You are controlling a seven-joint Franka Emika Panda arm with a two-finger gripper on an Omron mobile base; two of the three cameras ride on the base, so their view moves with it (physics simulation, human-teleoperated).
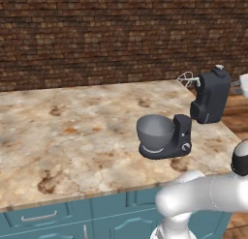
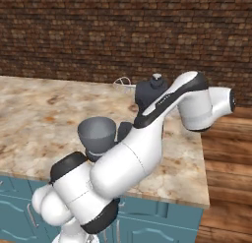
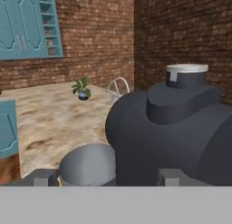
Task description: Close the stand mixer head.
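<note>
The stand mixer head [image 1: 210, 95] is tilted up and back from its dark base column [image 1: 182, 134]. Its wire whisk [image 1: 186, 80] points out over the counter and the small silver knob [image 1: 219, 67] sits on top. The grey metal bowl [image 1: 155, 129] stands below on the base. In the hand view the head [image 3: 181, 137] looms close ahead with its knob [image 3: 186, 73], whisk [image 3: 118, 88] and the bowl [image 3: 88, 164]. My gripper [image 3: 106, 178] is open, its fingertips [image 3: 170, 177] wide apart just short of the head. In the right base view my arm covers much of the head [image 2: 147, 94].
The mixer stands near the right end of a marble counter [image 1: 72, 131] over teal cabinets [image 1: 43, 218]. A brick wall [image 1: 97, 35] runs behind. A small potted plant [image 3: 81, 88] sits far off on the counter, under teal wall cabinets [image 3: 27, 23]. Wooden floor [image 2: 226, 158] lies to the right.
</note>
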